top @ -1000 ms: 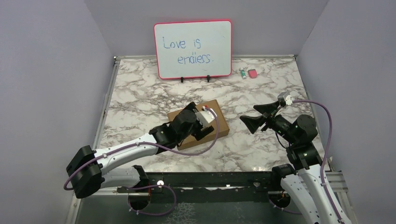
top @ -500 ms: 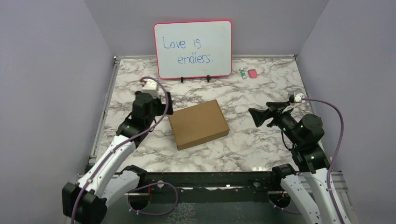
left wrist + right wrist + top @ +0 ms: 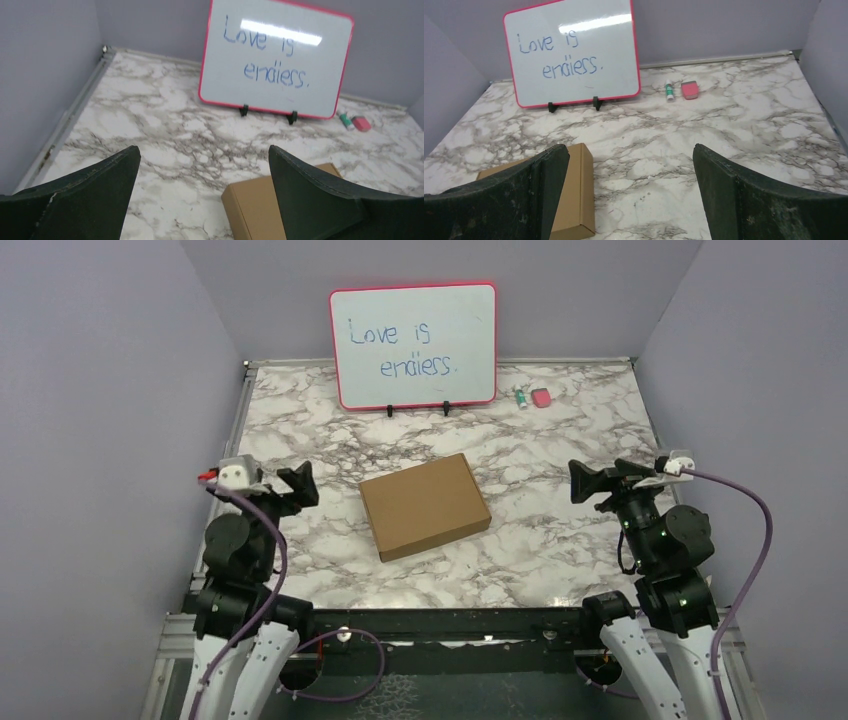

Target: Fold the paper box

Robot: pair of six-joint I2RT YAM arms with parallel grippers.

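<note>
paper box (image 3: 424, 505): plain matt brown cardboard, I'd say
tabletop (image 3: 560, 430): smooth marble-patterned surface
whiteboard (image 3: 413, 345): glossy face, I see glare; pink frame

the whiteboard (image 3: 413, 345) reads "love is endless." in blue marker

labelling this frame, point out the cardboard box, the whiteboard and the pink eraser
cardboard box (image 3: 425, 506), top view, middle of its lid
whiteboard (image 3: 413, 345), top view, white writing face
pink eraser (image 3: 541, 398), top view, its top face

One box (image 3: 425, 505), one whiteboard (image 3: 413, 345), two tools (image 3: 296, 487) (image 3: 583, 483)
</note>
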